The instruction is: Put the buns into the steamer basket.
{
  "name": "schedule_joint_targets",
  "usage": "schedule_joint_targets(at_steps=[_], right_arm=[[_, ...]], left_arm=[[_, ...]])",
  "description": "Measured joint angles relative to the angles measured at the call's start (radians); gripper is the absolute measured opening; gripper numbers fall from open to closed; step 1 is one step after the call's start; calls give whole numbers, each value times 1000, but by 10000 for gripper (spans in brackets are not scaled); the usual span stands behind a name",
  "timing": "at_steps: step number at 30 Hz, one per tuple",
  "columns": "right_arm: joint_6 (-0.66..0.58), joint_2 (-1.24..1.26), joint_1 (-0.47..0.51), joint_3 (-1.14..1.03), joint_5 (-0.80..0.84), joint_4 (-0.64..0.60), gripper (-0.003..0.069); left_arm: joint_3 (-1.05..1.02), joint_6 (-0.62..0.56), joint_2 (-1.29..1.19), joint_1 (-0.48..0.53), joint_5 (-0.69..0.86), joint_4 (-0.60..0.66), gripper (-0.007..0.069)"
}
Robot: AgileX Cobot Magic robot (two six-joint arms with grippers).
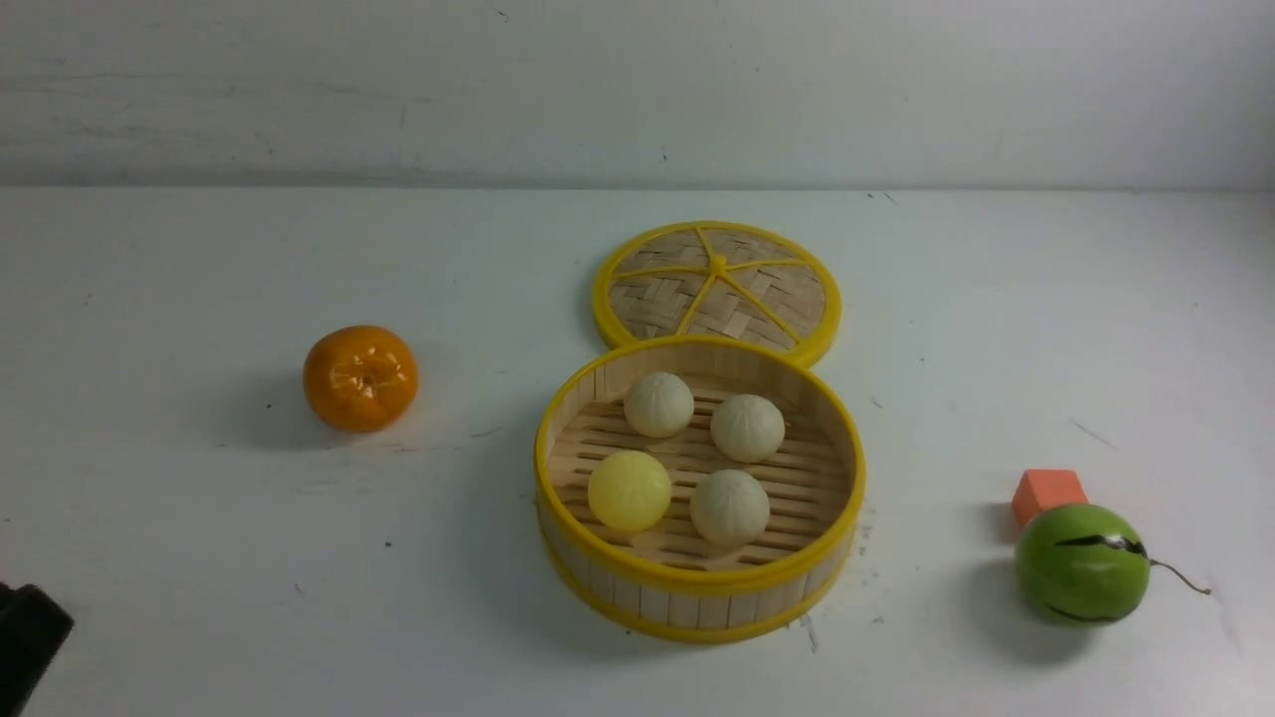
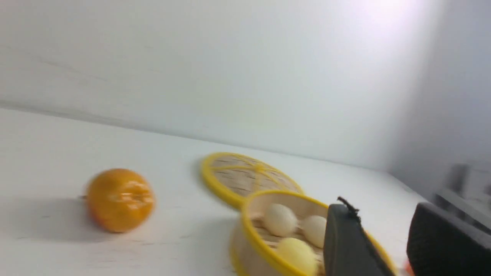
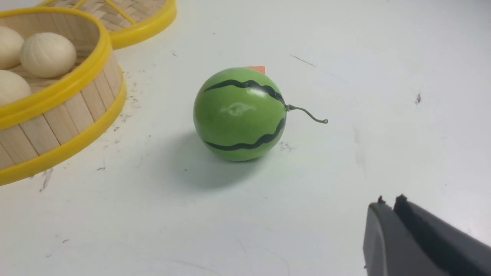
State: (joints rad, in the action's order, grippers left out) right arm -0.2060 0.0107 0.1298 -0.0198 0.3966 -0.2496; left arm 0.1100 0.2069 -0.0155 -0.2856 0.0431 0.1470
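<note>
The steamer basket [image 1: 697,588] stands at the table's middle. Inside it lie three cream-white buns [image 1: 658,404] [image 1: 747,427] [image 1: 729,506] and one pale yellow bun [image 1: 629,490]. The basket also shows in the left wrist view [image 2: 253,234] and in the right wrist view [image 3: 65,115]. My left gripper [image 2: 383,226] is open and empty, off to the basket's near left; only a dark bit of it shows at the front view's lower left corner [image 1: 25,637]. My right gripper [image 3: 389,203] is shut and empty, near the green ball; it is out of the front view.
The flat woven lid [image 1: 717,289] lies just behind the basket. A glossy orange [image 1: 360,377] sits to the left. A green striped ball with a stem [image 1: 1082,564] and a small orange block [image 1: 1048,494] are at the right.
</note>
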Motion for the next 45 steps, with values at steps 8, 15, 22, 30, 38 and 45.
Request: schedule_joint_targets(at_steps=[8,15,22,30,38,45], right_arm=[[0,0,0,0,-1,-2,36],[0,0,0,0,-1,-2,44],[0,0,0,0,-1,-2,50],[0,0,0,0,0,-2,56],[0,0,0,0,0,-2,68],[-15,0,0,0,0,-2,70]], left_arm=[[-134,0,26,185,11,-11,235],[-140,0,26,141,293,-1,39],[-141,0,26,132,344,16,-13],[-141,0,26,131,344,18,-13],[-141,0,26,131,344,18,-13],[-141,0,26,131,344,18,-13]])
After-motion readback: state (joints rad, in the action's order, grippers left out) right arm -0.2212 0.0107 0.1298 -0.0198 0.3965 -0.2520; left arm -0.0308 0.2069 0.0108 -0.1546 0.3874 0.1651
